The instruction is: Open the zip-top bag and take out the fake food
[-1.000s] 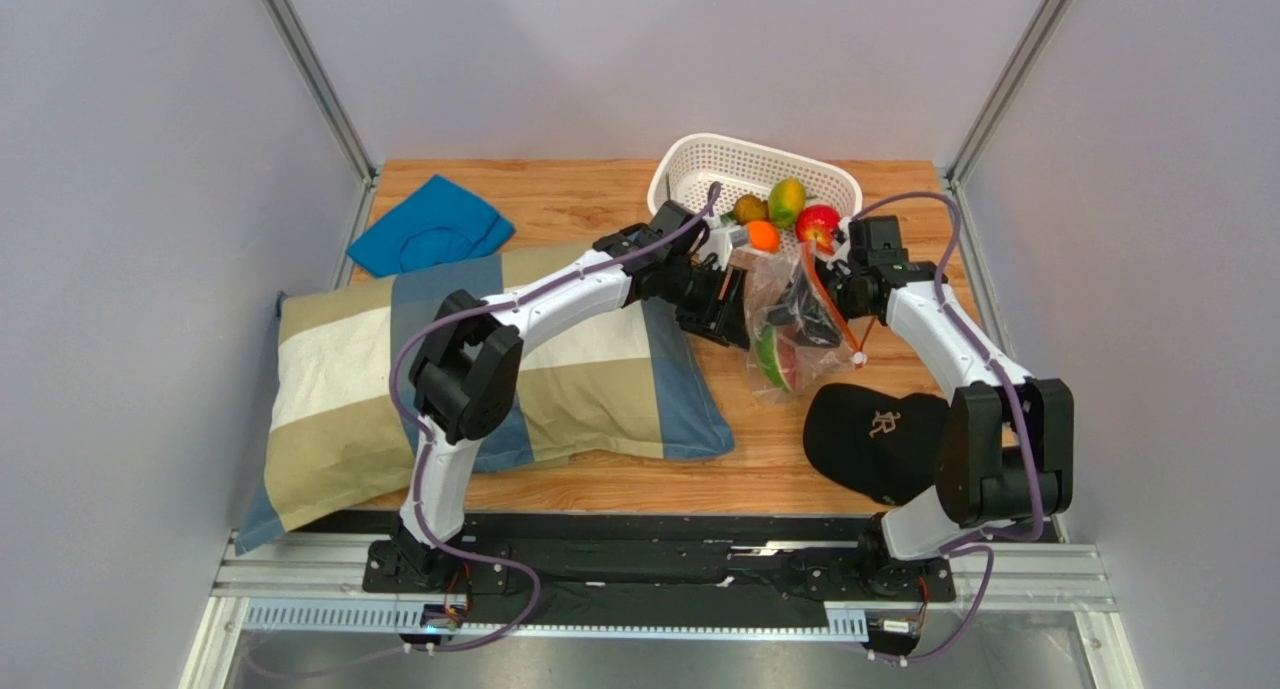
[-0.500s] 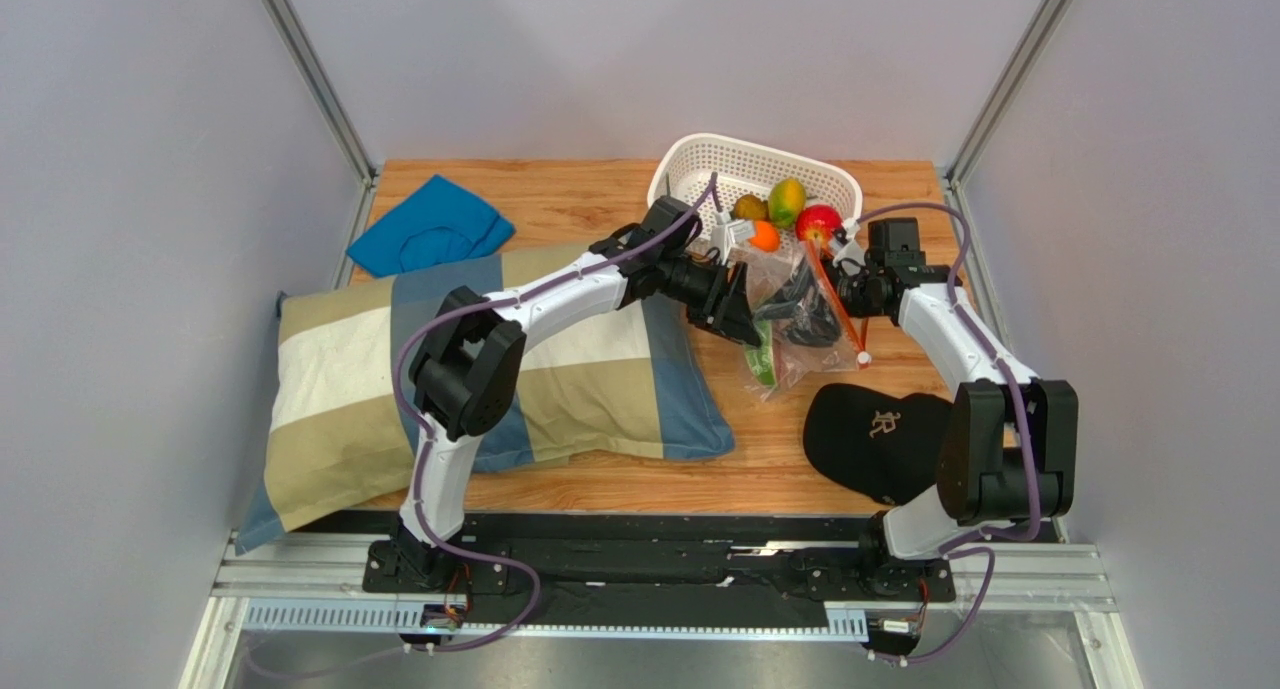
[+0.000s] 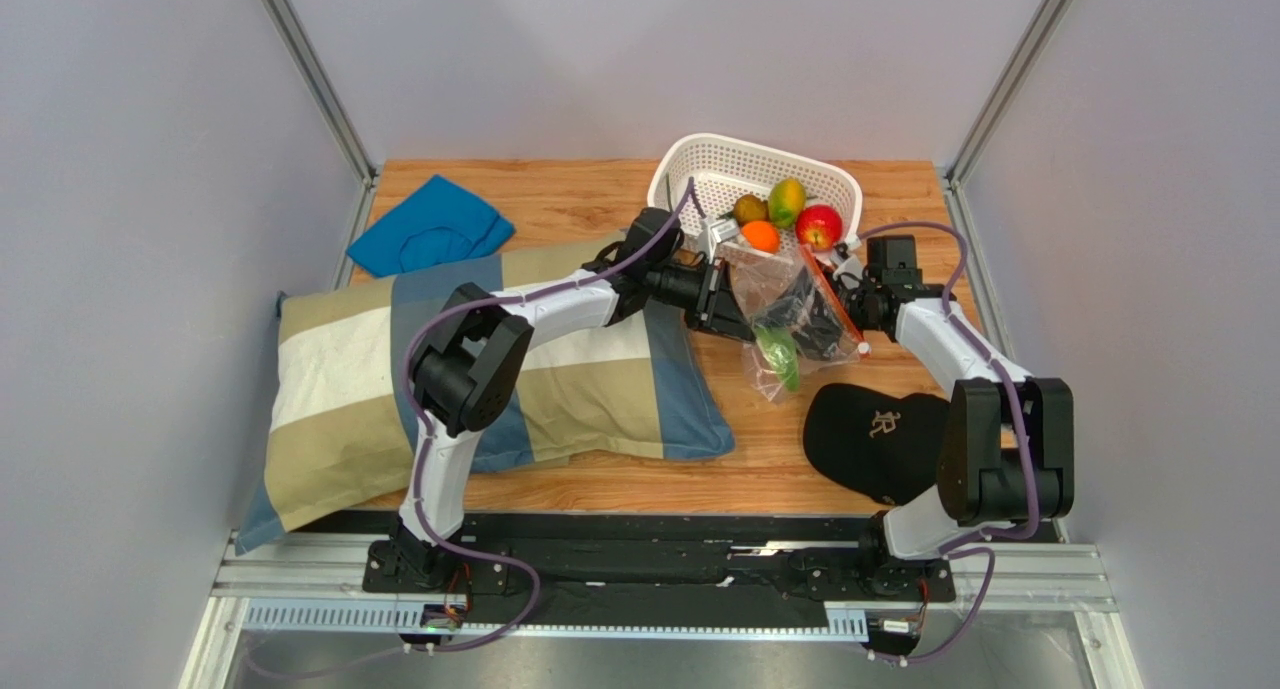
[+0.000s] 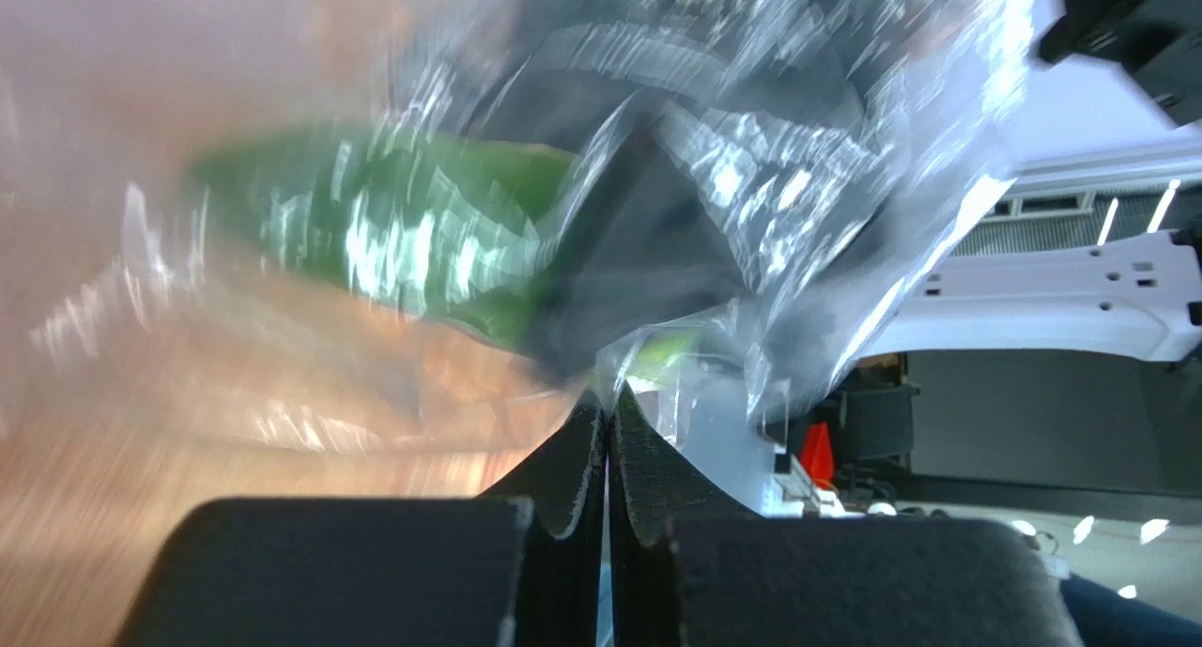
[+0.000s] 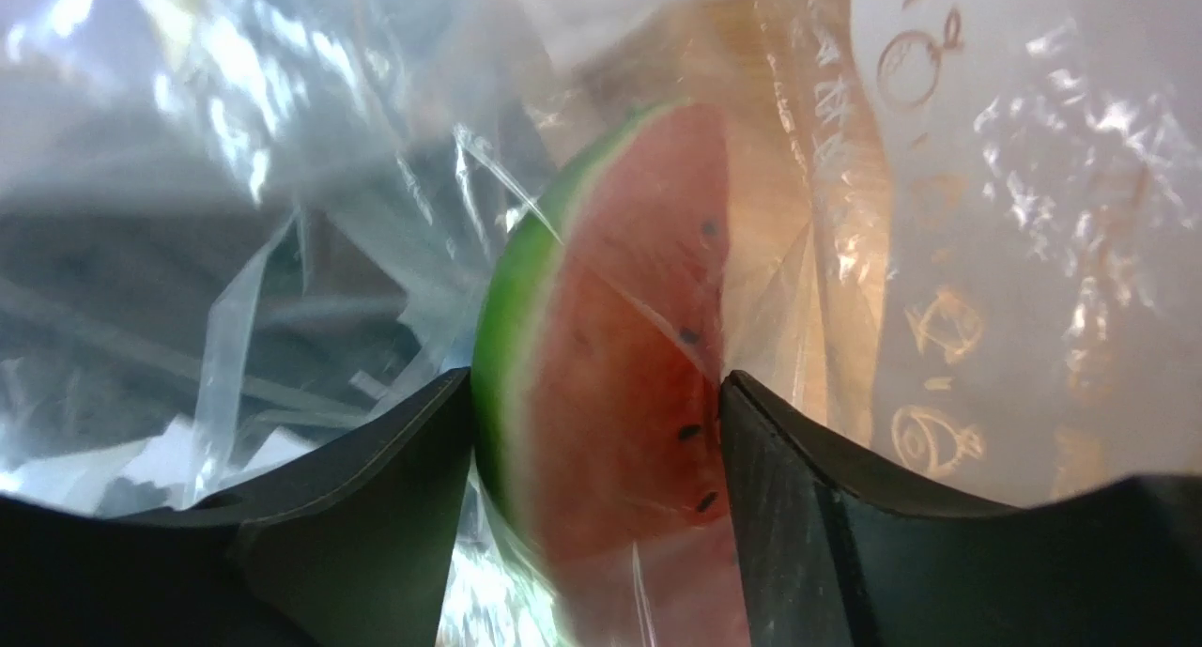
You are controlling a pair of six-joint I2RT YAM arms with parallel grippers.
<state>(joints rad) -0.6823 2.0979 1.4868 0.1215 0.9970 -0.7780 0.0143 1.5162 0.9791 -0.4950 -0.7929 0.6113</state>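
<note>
Clear crinkled plastic: the bag (image 3: pixel 793 302) is held up above the wooden table (image 3: pixel 571 194), just in front of the white basket (image 3: pixel 706 161) and between the two arms. A watermelon slice (image 5: pixel 621 380) is seen inside it. A blurred green shape (image 4: pixel 409 239) is seen too, but whether it is the rind or a separate piece cannot be told.

The left gripper (image 4: pixel 610 401) is closed tight, with film apparently nipped at its tips. The right gripper (image 5: pixel 593 382) is open around the slice, pads at both flanks. An apple (image 3: pixel 819 224) and an orange (image 3: pixel 760 236) sit in the basket.

Step judged: removal, still under way. Next, the slice should be drawn clear of the mouth while the film is held back — thin plastic may slip or drag along.
</note>
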